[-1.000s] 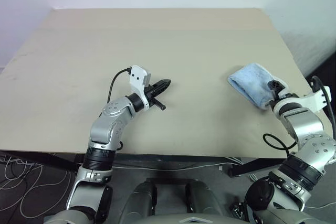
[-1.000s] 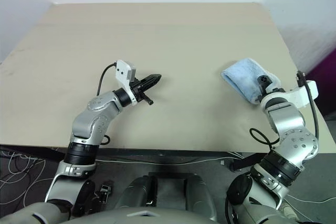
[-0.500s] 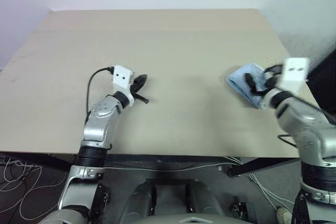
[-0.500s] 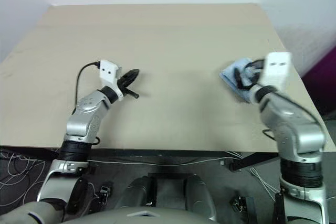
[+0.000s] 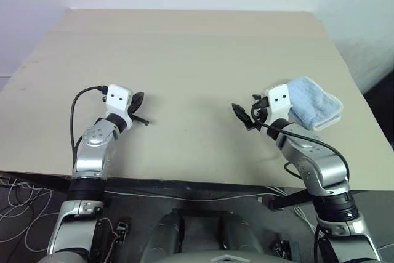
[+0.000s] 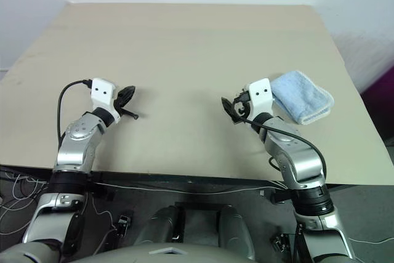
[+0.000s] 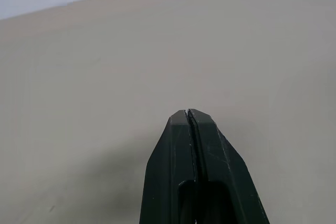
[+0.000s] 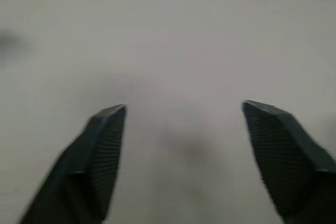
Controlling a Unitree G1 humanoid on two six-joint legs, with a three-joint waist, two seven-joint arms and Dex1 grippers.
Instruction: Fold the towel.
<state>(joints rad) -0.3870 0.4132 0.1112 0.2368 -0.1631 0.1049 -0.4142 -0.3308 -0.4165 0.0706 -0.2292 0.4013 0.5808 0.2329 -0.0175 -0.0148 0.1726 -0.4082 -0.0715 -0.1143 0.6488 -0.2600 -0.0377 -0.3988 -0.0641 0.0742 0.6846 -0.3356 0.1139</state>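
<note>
Well, the towel [image 5: 313, 102] lies in a small folded bundle on the table [image 5: 197, 47], near the table's right edge. It is light blue and fluffy. It looks soft and light, so it should bend and flop with ease and will not break. It may sag or slip open if it is lifted by one spot alone. A good place to take hold looks like a corner or an edge of the cloth (the thick folded side would be harder to pinch).

The right gripper [image 5: 246, 115] hangs over bare table just beside the towel, on the side toward the middle of the table, and points away from it. Its two fingers stand wide apart with nothing between them. It does not touch the towel.

The left gripper [image 5: 136, 104] is well apart from the towel, over the left part of the table. Its fingers are pressed together and hold nothing.
</note>
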